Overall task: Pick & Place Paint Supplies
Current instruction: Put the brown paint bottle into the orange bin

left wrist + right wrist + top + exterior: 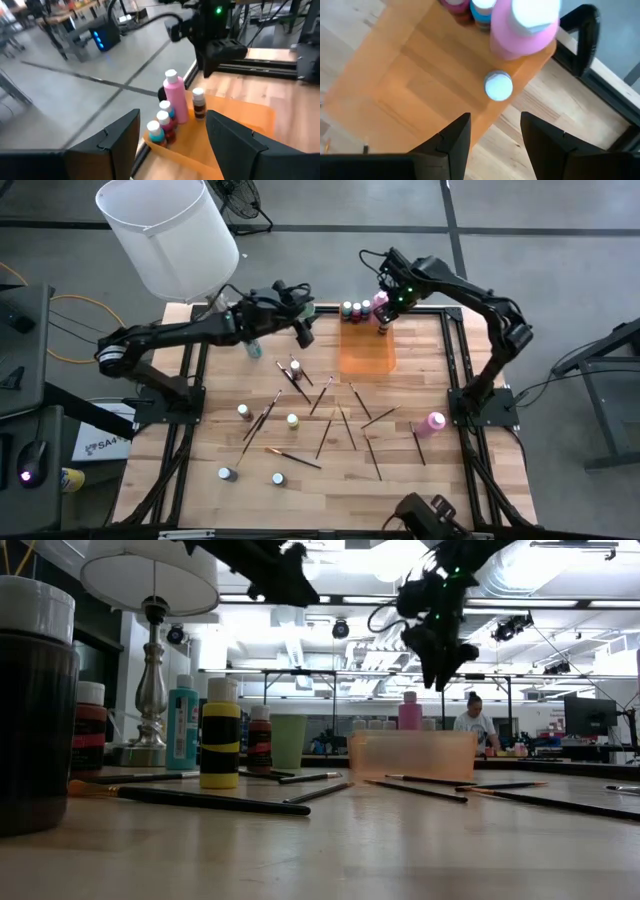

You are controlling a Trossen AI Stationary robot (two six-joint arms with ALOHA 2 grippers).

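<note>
Right wrist view is showing a tall pink bottle [522, 25] standing in the orange tray [395, 100] beside a small brown bottle [498, 86], with the right gripper [492, 132] hovering above, fingers apart and empty. Three more small bottles [354, 309] are lining that tray's far edge. Roughly a dozen paintbrushes [330, 415] are lying scattered on the table [400, 480]. The left gripper [303, 328] is hanging open nearby.

Bright, even overhead light; ceiling glare in the low view; wrist views motion-blurred.
</note>
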